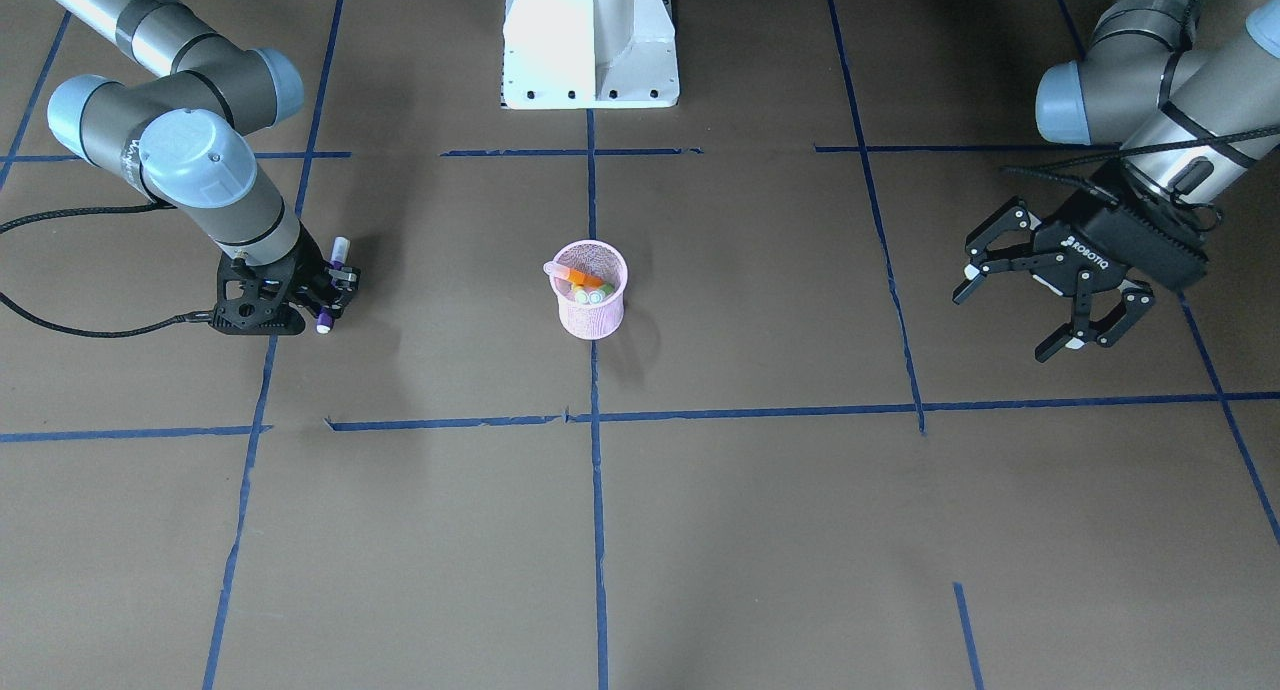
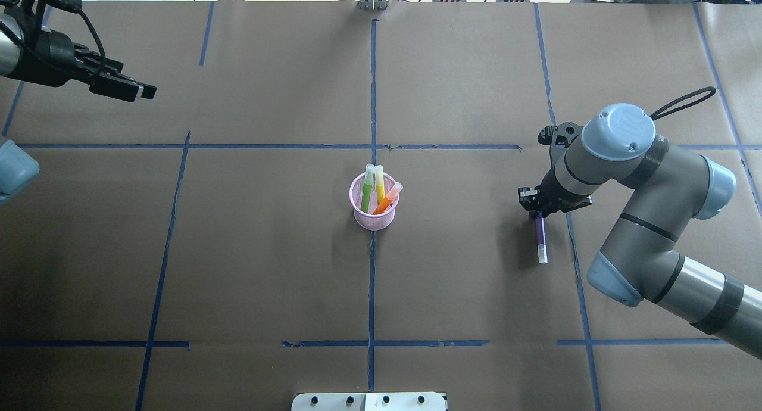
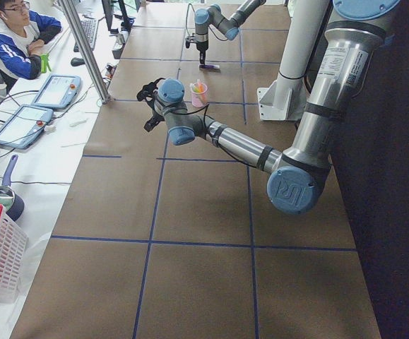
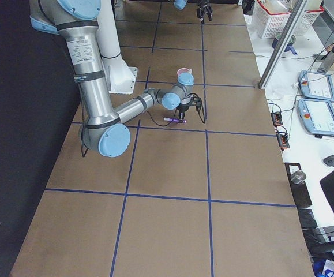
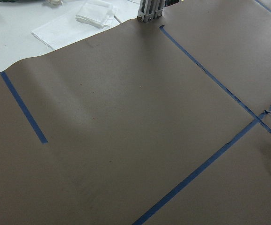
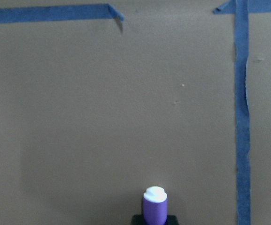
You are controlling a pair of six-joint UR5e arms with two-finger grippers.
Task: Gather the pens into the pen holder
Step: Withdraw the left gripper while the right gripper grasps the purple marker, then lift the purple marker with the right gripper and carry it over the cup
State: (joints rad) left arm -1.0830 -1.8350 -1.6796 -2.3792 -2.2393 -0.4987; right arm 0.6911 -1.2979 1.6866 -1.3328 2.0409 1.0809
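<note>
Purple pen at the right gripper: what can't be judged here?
1. Whether the right gripper is clamped on the purple pen: overhead, the wrist covers the fingers; the right wrist view's bottom edge cuts them off.
2. Whether it touches the table: too small in both side views.

The pink mesh pen holder [image 2: 373,217] is standing upright at the middle of the bench [image 2: 268,268], right on the blue tape lines [image 2: 371,280]. A green pen [image 2: 366,192], a yellow-green pen [image 2: 379,186] and an orange pen [image 2: 387,200] are leaning inside it, pale caps up. Well apart to the right, the purple pen [image 2: 541,239] is lying flat on the bench, and the right end effector [image 2: 537,211] is closing around its middle. The left end effector [image 2: 144,92] is hanging over the far left corner, carrying nothing.
</note>
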